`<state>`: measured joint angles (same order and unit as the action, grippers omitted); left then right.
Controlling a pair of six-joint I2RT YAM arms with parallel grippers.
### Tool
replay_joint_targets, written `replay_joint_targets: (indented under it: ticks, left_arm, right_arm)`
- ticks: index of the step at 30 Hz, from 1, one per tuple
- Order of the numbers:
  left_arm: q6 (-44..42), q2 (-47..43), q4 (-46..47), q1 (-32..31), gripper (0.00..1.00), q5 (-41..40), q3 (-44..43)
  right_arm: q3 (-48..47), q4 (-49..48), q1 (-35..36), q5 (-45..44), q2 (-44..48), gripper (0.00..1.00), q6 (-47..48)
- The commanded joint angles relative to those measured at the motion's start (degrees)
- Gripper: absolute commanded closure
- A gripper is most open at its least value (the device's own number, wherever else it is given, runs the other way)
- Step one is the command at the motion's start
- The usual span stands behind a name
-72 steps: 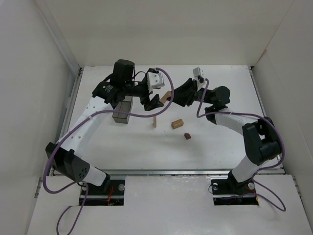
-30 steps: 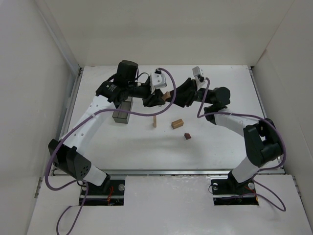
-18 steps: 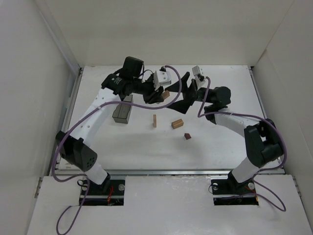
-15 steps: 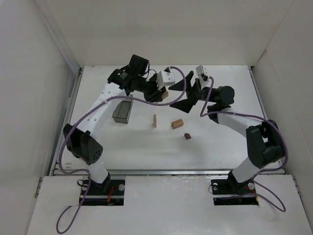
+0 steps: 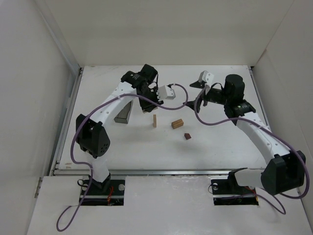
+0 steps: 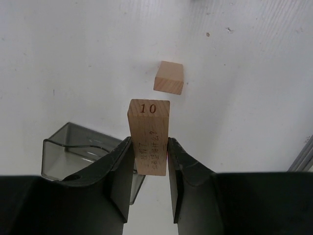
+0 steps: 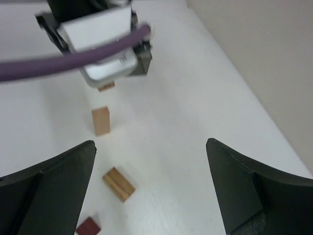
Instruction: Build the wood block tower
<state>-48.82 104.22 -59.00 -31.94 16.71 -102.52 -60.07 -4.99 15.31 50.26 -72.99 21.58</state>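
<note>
— Tan block (image 6: 149, 117), the numbered one: where is it?
— Pinched between the left gripper (image 6: 149, 147) fingers, poking out past their tips. An upright block (image 6: 168, 78) stands beyond the tips, and a grey box (image 6: 68, 152) sits beside one finger.
— And the right gripper (image 7: 150, 147)?
— Spread wide, holding nothing. Beyond the gap lie a flat block (image 7: 119, 184) and a dark red block (image 7: 89, 227).
</note>
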Motion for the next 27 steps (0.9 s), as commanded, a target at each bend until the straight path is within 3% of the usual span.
replay_joint_targets:
  ticks: [1,6,13,27]
  left_arm:
    - [-0.5,-0.2,-1.0,-2.5,1.00,-1.9,0.4]
    - [-0.5,1.7,-1.6,-5.2,1.00,-3.1,1.0]
    - [-0.5,2.8,-1.6,-5.8,1.00,-4.2,1.5]
    - [-1.0,6.3,-1.0,-8.1,1.00,-8.2,0.4]
  right_arm:
    - [0.3,15.2,-0.5,-5.6,0.3,0.00,11.9]
    - [1.6,16.0,-0.5,-4.0,0.3,0.00,13.3]
    - [5.8,15.9,-1.0,-10.5,4.5,0.00,15.0]
    - [6.8,15.9,-1.5,-9.4,5.7,0.00,15.5]
